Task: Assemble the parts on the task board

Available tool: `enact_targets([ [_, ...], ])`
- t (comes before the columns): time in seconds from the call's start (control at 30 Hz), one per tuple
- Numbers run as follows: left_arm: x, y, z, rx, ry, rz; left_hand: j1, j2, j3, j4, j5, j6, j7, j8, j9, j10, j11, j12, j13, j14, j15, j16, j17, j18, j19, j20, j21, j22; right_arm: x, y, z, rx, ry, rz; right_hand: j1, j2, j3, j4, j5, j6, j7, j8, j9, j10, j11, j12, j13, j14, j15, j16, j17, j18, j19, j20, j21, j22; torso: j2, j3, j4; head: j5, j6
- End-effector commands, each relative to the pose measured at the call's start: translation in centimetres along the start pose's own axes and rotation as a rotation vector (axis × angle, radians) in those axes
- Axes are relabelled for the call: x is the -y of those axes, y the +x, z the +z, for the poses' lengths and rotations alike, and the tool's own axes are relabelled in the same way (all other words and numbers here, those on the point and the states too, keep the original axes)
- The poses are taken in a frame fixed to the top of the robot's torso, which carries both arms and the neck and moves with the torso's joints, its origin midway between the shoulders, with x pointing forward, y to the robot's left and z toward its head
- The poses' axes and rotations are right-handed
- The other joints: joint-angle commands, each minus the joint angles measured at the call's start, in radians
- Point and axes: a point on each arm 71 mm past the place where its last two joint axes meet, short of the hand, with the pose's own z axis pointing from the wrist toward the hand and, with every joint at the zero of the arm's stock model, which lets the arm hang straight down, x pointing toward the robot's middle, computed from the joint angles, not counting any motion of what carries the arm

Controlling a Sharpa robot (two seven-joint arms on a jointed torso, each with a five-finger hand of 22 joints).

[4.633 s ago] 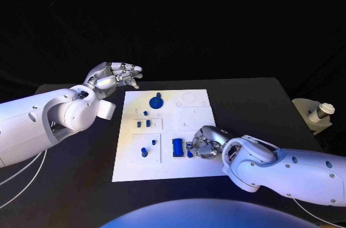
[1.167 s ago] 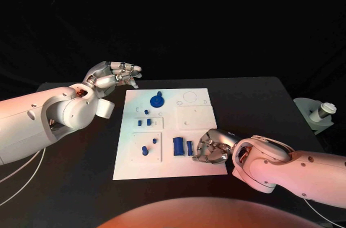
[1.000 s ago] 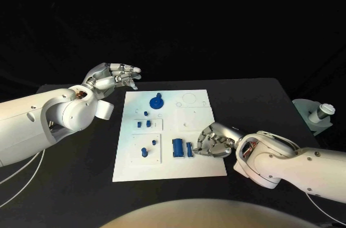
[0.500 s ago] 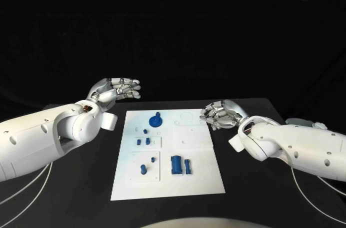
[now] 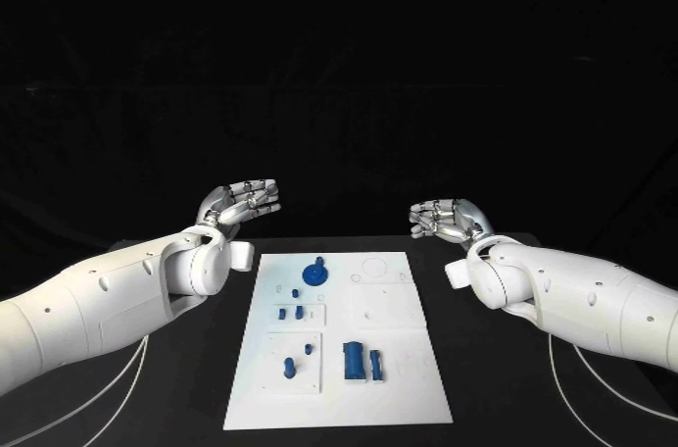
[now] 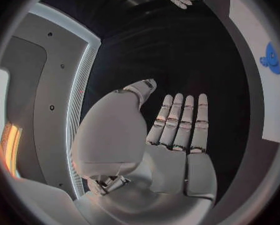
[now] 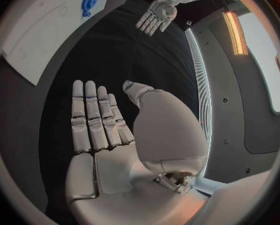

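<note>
Hands raised above the table's far edge, both empty. Left hand (image 5: 245, 201) — fingers straight and apart, holding nothing; the left wrist view shows its palm (image 6: 171, 155) flat, fingers side by side. Right hand (image 5: 448, 217) — likewise held apart with nothing in it, palm (image 7: 109, 160) flat in the right wrist view.

Task board (image 5: 339, 388) — one white plate, between and nearer the robot than both hands, well apart from each; long axis runs away from the robot. No writing can be read on it.

Parts, blue: one round piece (image 5: 314, 271) at the board's far end, nearest the hands; small pieces (image 5: 291, 313) mid-board, too small to count surely; two upright-lying bars (image 5: 363, 360) at the near end, long axes along the board.
</note>
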Motion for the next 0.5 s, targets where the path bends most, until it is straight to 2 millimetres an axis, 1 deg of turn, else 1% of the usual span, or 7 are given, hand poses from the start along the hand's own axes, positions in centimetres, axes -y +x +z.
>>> enact_targets([
  [0.03,0.1,0.1,0.0,-0.005,-0.001,0.0,-0.414,0.185,-0.43,-0.164,-0.252,-0.783,-0.175,-0.168,-0.222,-0.886,-0.168,-0.069,-0.064,-0.696,-0.168,-0.223,-0.158,-0.154,-0.673,-0.292,-0.162,-0.161,0.0,-0.1,-0.1,0.002,0.001,-0.006,-0.395,0.155,-0.491,-0.175,-0.124,-0.805,-0.206,-0.179,-0.433,-0.309,-0.17,-0.067,-0.256,-0.973,-0.124,-0.285,-0.344,-0.178,-0.948,-0.229,-0.067,-0.571,0.0,-0.0003,0.0002,0.0,0.0],
  [0.07,0.0,0.1,-0.1,-0.004,-0.001,0.001,-0.436,0.185,-0.43,-0.164,-0.252,-0.783,-0.175,-0.168,-0.222,-0.886,-0.168,-0.069,-0.064,-0.696,-0.168,-0.223,-0.158,-0.154,-0.673,-0.292,-0.162,-0.161,0.0,0.0,-0.1,0.003,0.001,-0.004,-0.423,0.155,-0.491,-0.175,-0.124,-0.805,-0.206,-0.179,-0.433,-1.018,-0.17,-0.067,-0.256,-0.973,-0.124,-0.285,-0.344,-0.178,-0.948,-0.229,-0.067,-0.571,0.0,0.0001,0.0009,0.001,0.002],
  [0.23,-0.3,0.9,-0.9,0.011,-0.006,0.009,-0.617,0.185,-0.43,-0.164,-0.252,-0.783,-0.175,-0.168,-0.222,-0.886,-0.168,-0.069,-0.064,-0.696,-0.168,-0.223,-0.158,-0.154,-0.673,-0.292,-0.162,-0.161,-0.4,0.9,-0.7,0.017,-0.006,0.032,-0.59,0.155,-0.491,-0.175,-0.124,-0.805,-0.206,-0.179,-0.433,-1.018,-0.17,-0.067,-0.256,-0.973,-0.124,-0.285,-0.344,-0.178,-0.948,-0.229,-0.067,-0.571,-0.001,0.0063,0.0124,0.009,0.028],
  [0.27,-0.4,1.1,-1.1,0.015,-0.008,0.012,-0.646,0.185,-0.43,-0.164,-0.252,-0.783,-0.175,-0.168,-0.222,-0.886,-0.168,-0.069,-0.064,-0.696,-0.168,-0.223,-0.158,-0.154,-0.673,-0.292,-0.162,-0.161,-0.6,1.1,-0.9,0.022,-0.008,0.043,-1.295,0.155,-0.491,-0.175,-0.124,-0.805,-0.206,-0.179,-0.433,-1.018,-0.17,-0.067,-0.256,-0.973,-0.124,-0.285,-0.344,-0.178,-0.948,-0.229,-0.067,-0.571,-0.001,0.0082,0.0158,0.012,0.037],
  [0.3,-0.5,1.3,-1.4,0.02,-0.009,0.015,-1.373,0.185,-0.43,-0.164,-0.252,-0.783,-0.175,-0.168,-0.222,-0.886,-0.168,-0.069,-0.064,-0.696,-0.168,-0.223,-0.158,-0.154,-0.673,-0.292,-0.162,-0.161,-0.7,1.4,-1.1,0.027,-0.01,0.054,-1.295,0.155,-0.491,-0.175,-0.124,-0.805,-0.206,-0.179,-0.433,-1.018,-0.17,-0.067,-0.256,-0.973,-0.124,-0.285,-0.344,-0.178,-0.948,-0.229,-0.067,-0.571,-0.002,0.0099,0.019,0.014,0.044],
  [0.37,-0.8,2.1,-2.2,0.034,-0.013,0.023,-1.373,0.185,-0.43,-0.164,-0.252,-0.783,-0.175,-0.168,-0.222,-0.886,-0.168,-0.069,-0.064,-0.696,-0.168,-0.223,-0.158,-0.154,-0.673,-0.292,-0.162,-0.161,-1.2,2.2,-1.8,0.041,-0.014,0.089,-1.295,0.155,-0.491,-0.175,-0.124,-0.805,-0.206,-0.179,-0.433,-1.018,-0.17,-0.067,-0.256,-0.973,-0.124,-0.285,-0.344,-0.178,-0.948,-0.229,-0.067,-0.571,-0.002,0.0133,0.0253,0.019,0.059],
  [0.5,-1.2,3.6,-4.0,0.063,-0.019,0.041,-1.373,0.185,-0.43,-0.164,-0.252,-0.783,-0.175,-0.168,-0.222,-0.886,-0.168,-0.069,-0.064,-0.696,-0.168,-0.223,-0.158,-0.154,-0.673,-0.292,-0.162,-0.161,-2.2,3.8,-3.2,0.071,-0.017,0.156,-1.295,0.155,-0.491,-0.175,-0.124,-0.805,-0.206,-0.179,-0.433,-1.018,-0.17,-0.067,-0.256,-0.973,-0.124,-0.285,-0.344,-0.178,-0.948,-0.229,-0.067,-0.571,-0.003,0.0158,0.03,0.023,0.07],
])
